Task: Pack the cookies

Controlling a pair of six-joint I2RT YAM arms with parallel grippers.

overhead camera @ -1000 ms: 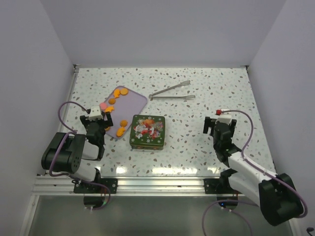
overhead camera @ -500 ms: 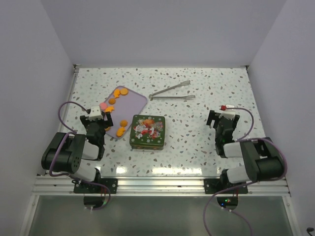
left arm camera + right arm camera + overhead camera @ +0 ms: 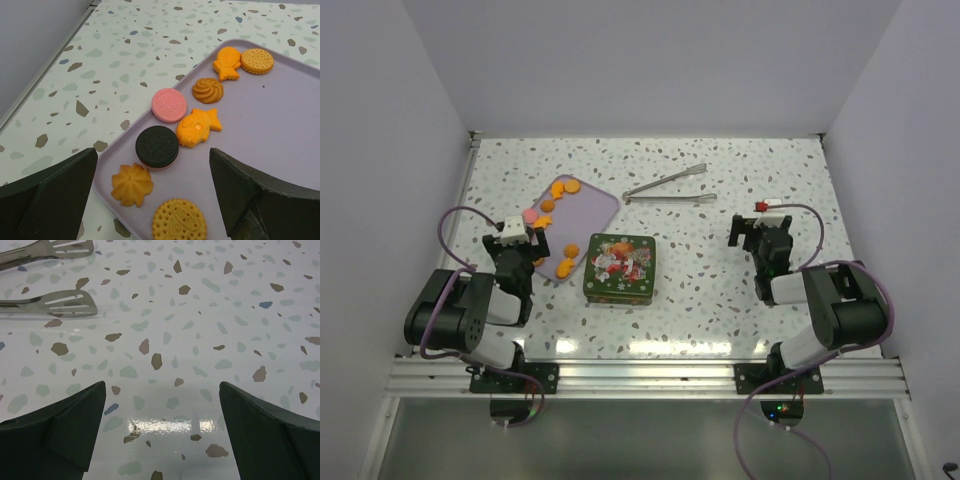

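Cookies (image 3: 558, 188) sit on lilac tray (image 3: 597, 212); left gripper (image 3: 534, 230) over its near-left edge. Lidded tin (image 3: 620, 268) just beside tray. Tongs (image 3: 668, 187) farther back.

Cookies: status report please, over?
Left gripper open over cookies on tray. Right gripper open, empty, tongs ahead. Tin shut. Nothing blocking.

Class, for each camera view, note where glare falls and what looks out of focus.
Top external: a bright glare band lies on the table along its near edge. Right wrist: a glare patch on the table, between the dark, soft-looking fingers of the right claw. Left wrist: the cookies are sharp, while the fingers of the left claw are blurred.
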